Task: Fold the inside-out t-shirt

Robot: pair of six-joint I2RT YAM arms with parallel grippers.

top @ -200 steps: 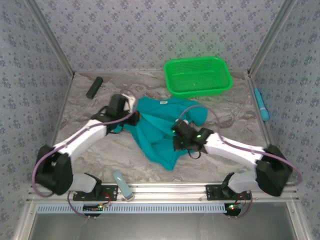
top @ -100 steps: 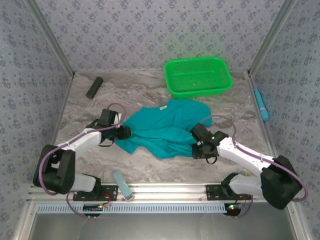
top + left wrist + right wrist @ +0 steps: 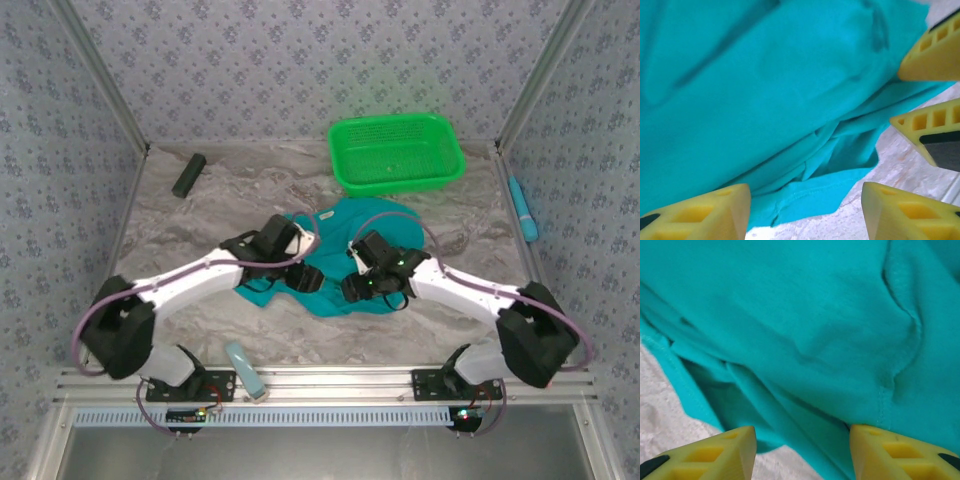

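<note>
Crumpled shirt (image 3: 350,218), its middle hidden under left gripper (image 3: 304,279) and right gripper (image 3: 359,287); both jaws apart, gripping nothing

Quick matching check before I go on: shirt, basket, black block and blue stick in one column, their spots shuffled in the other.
1 shirt
2 basket
3 black block
4 blue stick

A far left corner
B along the right edge
C centre, bunched up
D far side, right of centre

Pairs: 1-C, 2-D, 3-A, 4-B
</note>
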